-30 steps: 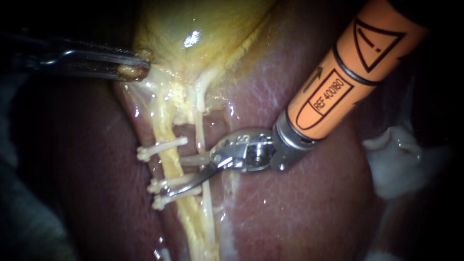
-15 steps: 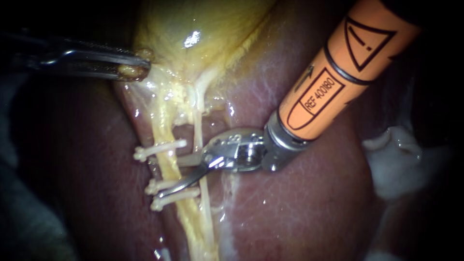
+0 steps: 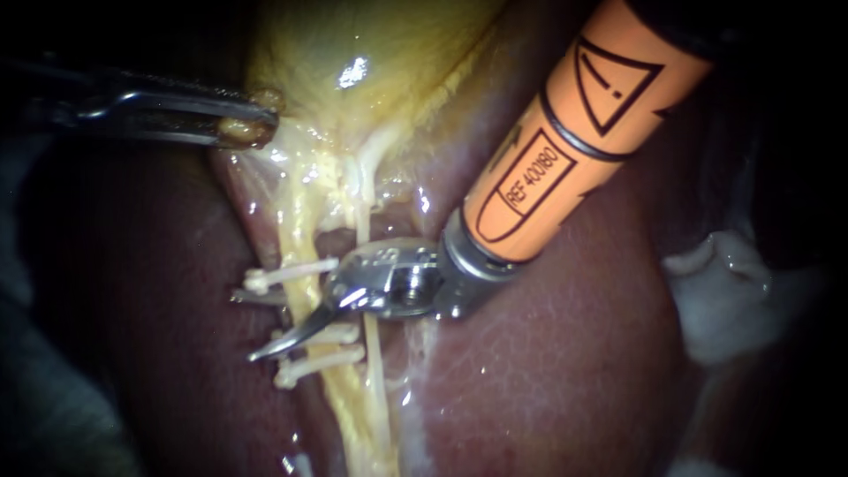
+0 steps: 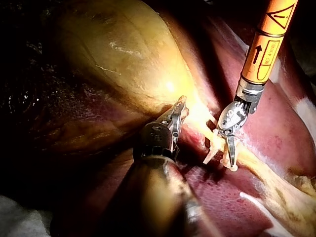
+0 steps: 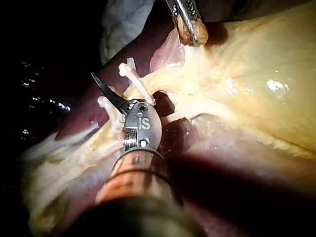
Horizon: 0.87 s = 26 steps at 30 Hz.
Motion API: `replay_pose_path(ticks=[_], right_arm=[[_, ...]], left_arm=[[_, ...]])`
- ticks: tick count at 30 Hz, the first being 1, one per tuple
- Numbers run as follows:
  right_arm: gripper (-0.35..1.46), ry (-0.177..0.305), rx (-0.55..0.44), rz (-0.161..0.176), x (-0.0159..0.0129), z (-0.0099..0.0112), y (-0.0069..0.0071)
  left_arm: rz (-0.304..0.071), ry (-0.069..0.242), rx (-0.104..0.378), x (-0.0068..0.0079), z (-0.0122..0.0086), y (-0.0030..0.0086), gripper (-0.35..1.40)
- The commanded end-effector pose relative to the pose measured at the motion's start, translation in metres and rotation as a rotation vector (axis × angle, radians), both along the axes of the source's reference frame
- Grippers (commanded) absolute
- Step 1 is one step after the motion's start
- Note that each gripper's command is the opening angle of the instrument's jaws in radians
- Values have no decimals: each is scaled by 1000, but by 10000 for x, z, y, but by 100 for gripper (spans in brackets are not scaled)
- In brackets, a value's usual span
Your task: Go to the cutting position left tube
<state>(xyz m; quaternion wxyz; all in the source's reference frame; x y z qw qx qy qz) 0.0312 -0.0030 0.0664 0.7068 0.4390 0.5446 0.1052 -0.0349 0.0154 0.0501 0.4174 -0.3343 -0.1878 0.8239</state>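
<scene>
Orange-shafted right instrument (image 3: 281, 320) blades apart astride left tube (image 3: 297, 237) between clips (image 3: 291, 272); left instrument (image 3: 252, 122) jaws clamped on gallbladder (image 3: 380, 44)

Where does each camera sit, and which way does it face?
Endoscope view: close to the tissue, facing the pale yellow gallbladder and dark red liver; the slim grey steel left instrument enters from the left, the orange-shafted right instrument from upper right.
Left wrist view: on the left arm, looking along its own shaft toward the gallbladder.
Right wrist view: on the right arm, looking along its orange shaft toward the white clips.
Shared: all three show both instruments and the clips.
</scene>
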Motion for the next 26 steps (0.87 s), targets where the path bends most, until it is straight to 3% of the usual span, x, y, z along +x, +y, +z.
replay_pose_path(ticks=[1, 7, 16, 26], right_arm=[[135, 1, 1, -1, 0, -1, -1], [135, 25, 34, 4, -1, -20, -2], [133, 77, 96, -17, -4, -55, -3], [131, 76, 103, -13, -6, -55, 1]], left_arm=[[0, 0, 0, 0, 0, 0, -35], [0, 0, 0, 1, 0, 0, -35], [1, 0, 0, 1, 0, 0, -35], [1, 0, 0, 1, 1, 1, -35]])
